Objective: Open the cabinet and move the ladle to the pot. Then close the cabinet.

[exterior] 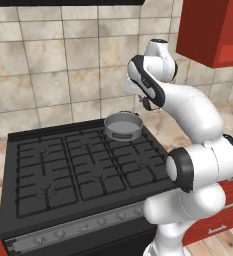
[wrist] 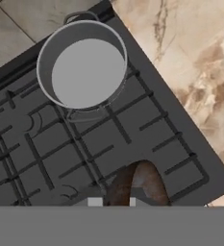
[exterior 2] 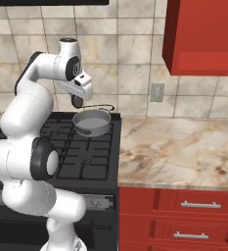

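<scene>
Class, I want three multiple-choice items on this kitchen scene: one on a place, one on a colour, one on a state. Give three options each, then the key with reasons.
1. Where does the pot stand?
A. On the stove's back right burner
B. On the front left burner
C. On the floor

2. What colour are the drawers under the counter?
A. White
B. Red
C. Grey

3. What state is the pot in?
A. Covered by a lid
B. Full of water
C. Open and empty

Key: 1 A, it sits at the rear corner nearest the counter. 2 B, their fronts are red. 3 C, the hand view shows its bare grey bottom.
</scene>
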Tool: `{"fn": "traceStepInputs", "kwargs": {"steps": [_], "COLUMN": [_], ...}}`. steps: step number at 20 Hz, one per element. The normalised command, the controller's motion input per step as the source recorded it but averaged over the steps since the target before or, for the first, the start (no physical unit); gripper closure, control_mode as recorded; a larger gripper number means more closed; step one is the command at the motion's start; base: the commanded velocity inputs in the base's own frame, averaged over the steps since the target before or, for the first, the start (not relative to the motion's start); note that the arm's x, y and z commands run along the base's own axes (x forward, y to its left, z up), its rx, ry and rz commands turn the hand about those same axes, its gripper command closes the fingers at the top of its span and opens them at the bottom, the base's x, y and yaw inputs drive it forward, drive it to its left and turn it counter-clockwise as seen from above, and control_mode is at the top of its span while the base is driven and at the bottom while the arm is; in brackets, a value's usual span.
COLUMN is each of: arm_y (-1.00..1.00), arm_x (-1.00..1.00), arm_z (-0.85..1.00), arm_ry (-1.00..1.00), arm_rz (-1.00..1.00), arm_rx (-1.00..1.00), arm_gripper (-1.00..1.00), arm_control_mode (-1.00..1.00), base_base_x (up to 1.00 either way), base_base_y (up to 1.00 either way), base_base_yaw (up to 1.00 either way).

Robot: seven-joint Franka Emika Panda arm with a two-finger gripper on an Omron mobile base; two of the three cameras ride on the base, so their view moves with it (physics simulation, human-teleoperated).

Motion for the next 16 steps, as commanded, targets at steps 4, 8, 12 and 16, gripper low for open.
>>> {"fn": "traceStepInputs", "kwargs": {"steps": [4,8,12,16], "arm_y": [0.00,0.00,0.00,0.02], "arm_x": [0.69,0.76,0.49,0.25], "arm_z": [-0.61,-0.63,-0.42,-0.30], "arm_ry": [0.00,0.01,0.00,0.00], "arm_rz": [0.00,0.00,0.00,0.00], "arm_rx": [0.00,0.00,-0.01,-0.03], "arm_gripper": [1.00,1.00,1.00,1.00], "arm_control_mode": [-1.00,-1.00,-1.00,-1.00], "base_base_x": [0.00,0.00,0.00,0.00], "base_base_y": [0.00,0.00,0.00,0.00], "base_base_yaw": [0.00,0.00,0.00,0.00]}}
